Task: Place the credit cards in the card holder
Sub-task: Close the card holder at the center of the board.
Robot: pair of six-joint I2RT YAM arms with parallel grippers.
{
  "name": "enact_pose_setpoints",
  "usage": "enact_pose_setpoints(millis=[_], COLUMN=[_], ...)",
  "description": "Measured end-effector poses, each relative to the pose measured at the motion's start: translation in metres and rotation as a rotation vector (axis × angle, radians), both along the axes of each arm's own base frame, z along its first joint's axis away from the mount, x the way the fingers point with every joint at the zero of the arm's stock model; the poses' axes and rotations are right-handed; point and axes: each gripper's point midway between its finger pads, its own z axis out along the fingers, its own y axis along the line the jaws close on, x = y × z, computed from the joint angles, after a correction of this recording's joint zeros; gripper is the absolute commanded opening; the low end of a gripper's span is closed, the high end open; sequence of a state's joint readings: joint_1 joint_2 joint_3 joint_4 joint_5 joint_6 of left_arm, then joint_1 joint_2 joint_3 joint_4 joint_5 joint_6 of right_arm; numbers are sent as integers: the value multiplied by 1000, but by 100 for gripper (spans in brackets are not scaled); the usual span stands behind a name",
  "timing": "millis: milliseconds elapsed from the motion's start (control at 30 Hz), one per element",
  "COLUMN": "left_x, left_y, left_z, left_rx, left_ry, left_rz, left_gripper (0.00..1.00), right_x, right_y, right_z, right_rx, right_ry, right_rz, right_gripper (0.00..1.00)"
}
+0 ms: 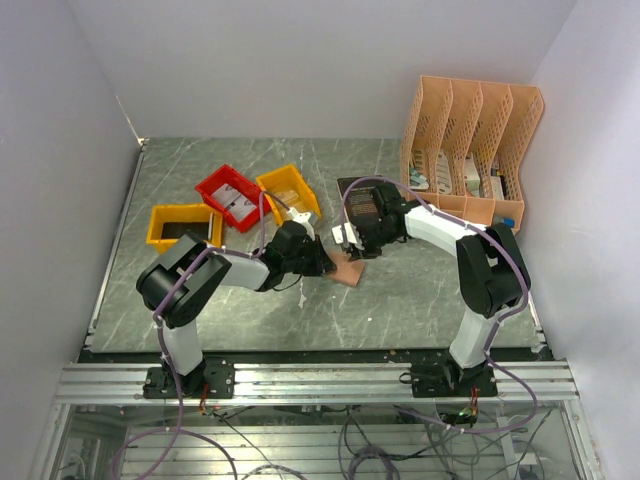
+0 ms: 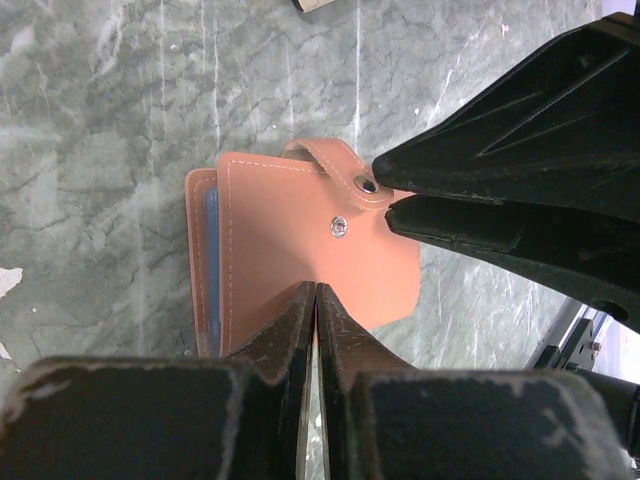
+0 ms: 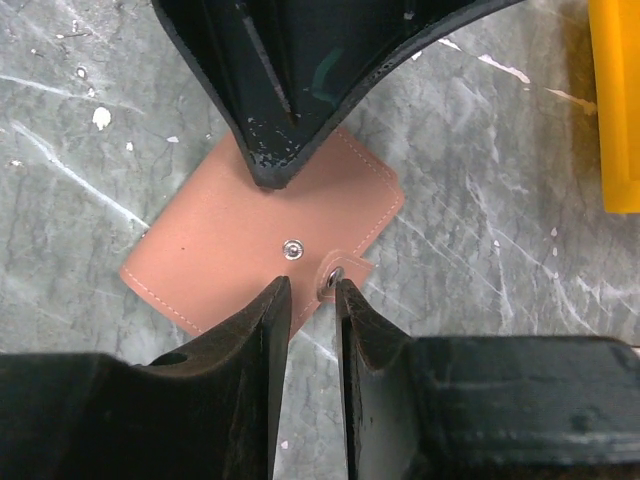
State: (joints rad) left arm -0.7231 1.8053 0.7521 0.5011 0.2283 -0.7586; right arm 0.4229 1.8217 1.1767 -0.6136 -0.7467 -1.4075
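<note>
- Roughly at the middle of the grey marbled table (image 1: pixel 420 300), between the two arms: card holder (image 1: pixel 350 273), tan-pink, lying flat with its cover folded over
- Not snapped shut: strap (image 2: pixel 325 158) coming round one edge of the holder, its cap end just beside the metal stud (image 3: pixel 291 247) on the cover, not seated on it
- Tucked inside at one open side, only a thin edge showing under the cover: light blue card (image 2: pixel 210 235)
- On the left gripper (image 2: pixel 316 295): fingers pressed together with barely a slit between, tips down on the cover near one edge, nothing seen held between them
- On the right gripper (image 3: pixel 312 290): closed down to a narrow gap, one tip at either side of the strap end, not yet pinching it at the snap cap
- Tips of both grippers pointing at each other across the holder, near but apart
- Off at the edge of the right wrist view, well apart from the holder: yellow bin (image 3: pixel 615 100)
- Further back on the table, seen from above: red bin (image 1: pixel 232 195) on the left side, peach-orange file rack (image 1: pixel 470 130) standing upright at the far right corner
</note>
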Motion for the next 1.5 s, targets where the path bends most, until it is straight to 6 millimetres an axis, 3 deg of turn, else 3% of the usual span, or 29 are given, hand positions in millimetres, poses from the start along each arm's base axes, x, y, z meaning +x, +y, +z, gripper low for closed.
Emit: enact_pose_setpoints(millis=[567,1500], left_x=[2,2], left_y=[1,-4], left_z=[-4,-6], left_rx=[-1,-25], left_ry=[7,9], left_rz=[0,-25], left_gripper=[12,7], right_x=[6,-8], right_y=[2,3], right_z=[-3,-13], right_rx=[-22,-45], right_ry=[-19,-12], right_rz=[-26,20], right_gripper=[0,0])
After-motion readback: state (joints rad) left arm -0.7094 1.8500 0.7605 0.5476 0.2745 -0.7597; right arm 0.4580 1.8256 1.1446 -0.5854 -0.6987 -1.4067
